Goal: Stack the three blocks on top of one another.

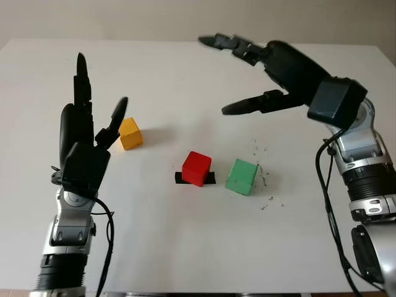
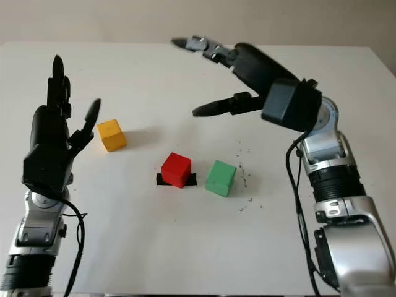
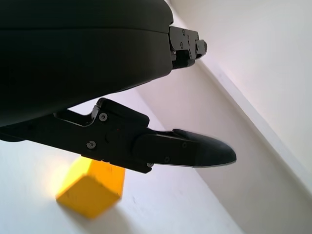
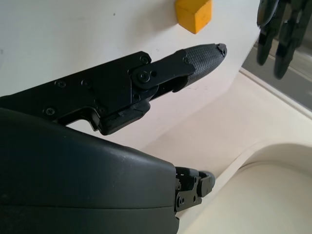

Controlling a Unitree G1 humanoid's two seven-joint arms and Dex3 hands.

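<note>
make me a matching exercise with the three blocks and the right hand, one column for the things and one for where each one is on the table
Things:
1. yellow block
2. red block
3. green block
4. right hand

Places:
A. raised above the table, beyond the red and green blocks, open
B. on a short black strip in the middle
C. off by itself, just beside the open left hand
D. right next to the red block, near some dark specks

Pairs: 1-C, 2-B, 3-D, 4-A
</note>
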